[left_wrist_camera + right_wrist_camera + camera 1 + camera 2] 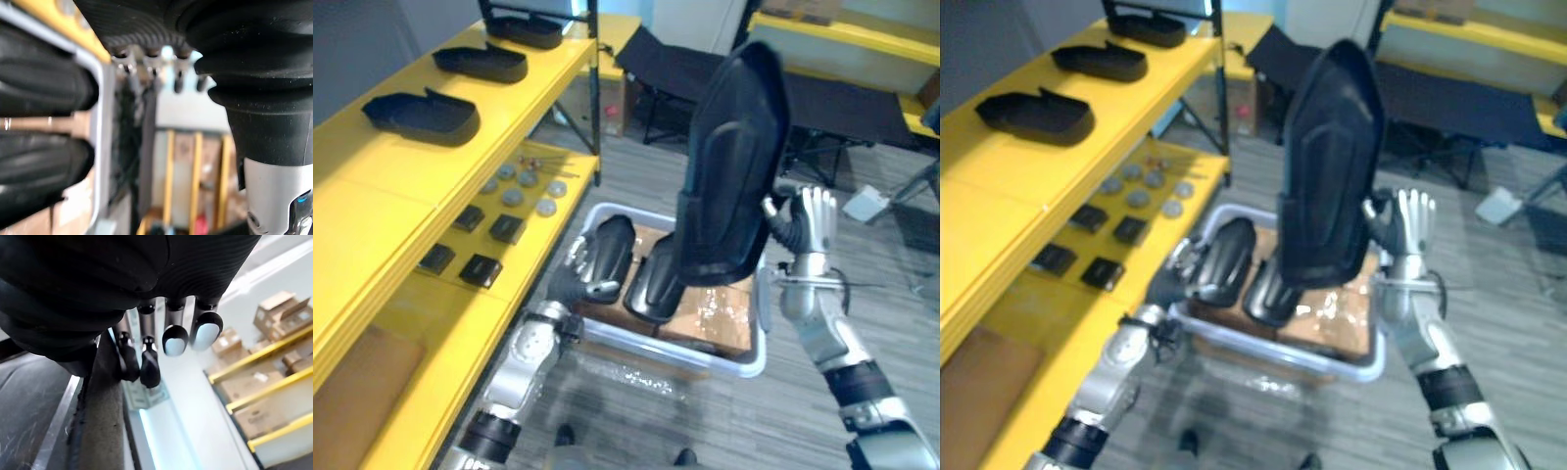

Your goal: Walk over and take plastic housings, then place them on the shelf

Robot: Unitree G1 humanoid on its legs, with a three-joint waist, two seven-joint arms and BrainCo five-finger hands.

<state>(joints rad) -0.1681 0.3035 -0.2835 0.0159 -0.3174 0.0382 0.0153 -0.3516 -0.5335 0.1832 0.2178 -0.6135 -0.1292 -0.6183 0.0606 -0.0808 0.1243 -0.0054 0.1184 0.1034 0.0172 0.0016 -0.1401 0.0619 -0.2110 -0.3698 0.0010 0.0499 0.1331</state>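
Housing [729,166] hangs upright over the bin [744,364], its edge pinched by the right hand [803,227]; tip it flat before reaching the shelf [401,186] edge. The left hand [574,278] moves open and empty above the bin.

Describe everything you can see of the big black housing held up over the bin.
The housing is a long, matt black plastic shell, rounded on top, with a raised rim and shallow moulded panels. It stands nearly upright, lifted above the pale bin. The right hand grips its right-side edge near the middle. Its lower end overlaps a second housing in the bin; whether they touch cannot be told.
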